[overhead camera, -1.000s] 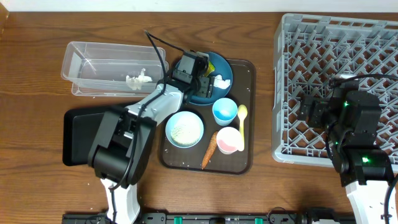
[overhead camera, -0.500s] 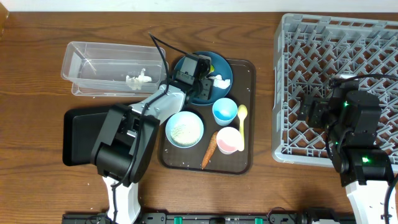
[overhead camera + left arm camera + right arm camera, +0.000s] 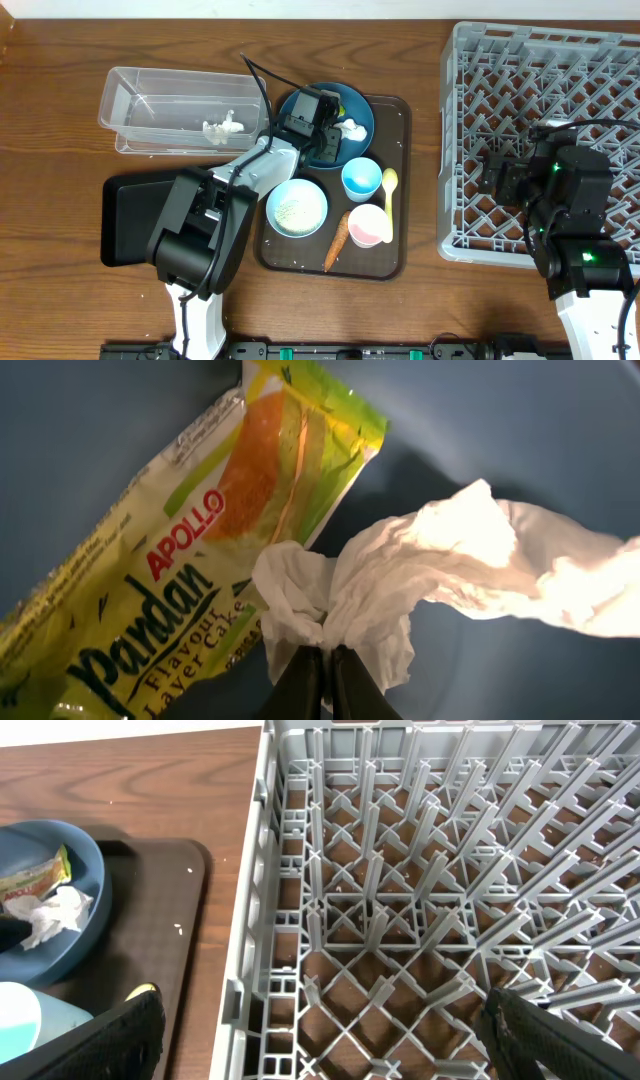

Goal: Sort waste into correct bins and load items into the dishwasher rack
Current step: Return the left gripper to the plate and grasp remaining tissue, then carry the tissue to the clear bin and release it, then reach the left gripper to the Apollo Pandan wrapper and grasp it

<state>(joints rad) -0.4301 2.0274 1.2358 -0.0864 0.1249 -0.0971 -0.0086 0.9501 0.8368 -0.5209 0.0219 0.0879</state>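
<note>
In the left wrist view my left gripper (image 3: 322, 660) is shut on a fold of the crumpled white tissue (image 3: 440, 560). The tissue lies on the blue plate (image 3: 520, 420) beside the yellow-green snack wrapper (image 3: 190, 550). Overhead, the left gripper (image 3: 337, 134) hangs low over the plate (image 3: 358, 108) on the brown tray (image 3: 400, 255). The tissue (image 3: 352, 128) shows beside it. My right gripper (image 3: 330, 1040) is wide open above the grey dishwasher rack (image 3: 400, 870), holding nothing. The carrot (image 3: 337, 240), white bowl (image 3: 296, 208), blue cup (image 3: 361, 179), pink cup (image 3: 367, 225) and yellow spoon (image 3: 389, 195) sit on the tray.
The clear tub (image 3: 150, 100), with a white clump (image 3: 222, 127) in it, stands left of the plate. The black tray (image 3: 125, 215) lies below the tub, partly under my left arm. The rack (image 3: 600, 90) fills the right side.
My left gripper's fingers have gone from open to shut, pinching the tissue on the plate. The right arm has not moved.
</note>
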